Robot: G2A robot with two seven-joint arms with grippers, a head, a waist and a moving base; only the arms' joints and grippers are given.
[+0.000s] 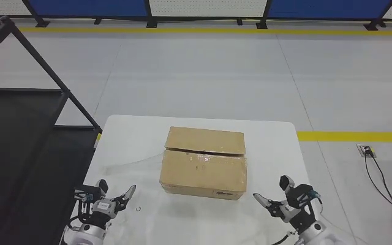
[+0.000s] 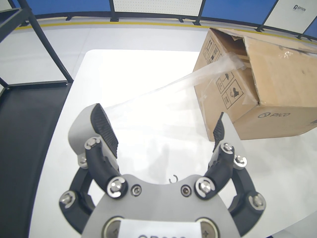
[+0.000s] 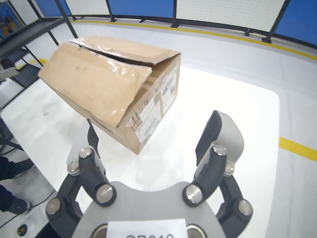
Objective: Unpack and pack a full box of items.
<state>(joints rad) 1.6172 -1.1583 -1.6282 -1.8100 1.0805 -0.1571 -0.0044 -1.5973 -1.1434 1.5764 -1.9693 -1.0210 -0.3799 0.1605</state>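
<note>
White table (image 1: 122,153), cardboard box (image 1: 205,164) sitting mid-table, upright. Top flaps down but not sealed, with a dark gap along the seam and shiny tape residue on the near flap. Left gripper (image 1: 117,188) at the near left edge of the table, jaws spread wide, holding nothing. Right gripper (image 1: 271,190) at the near right edge, also wide apart, empty. Both well clear of the box. Loose strip of clear tape (image 2: 173,85) trails from the box end toward a left fingertip; can't tell if it touches. Small C-shaped clip (image 2: 172,180) on the table by the left gripper.
</note>
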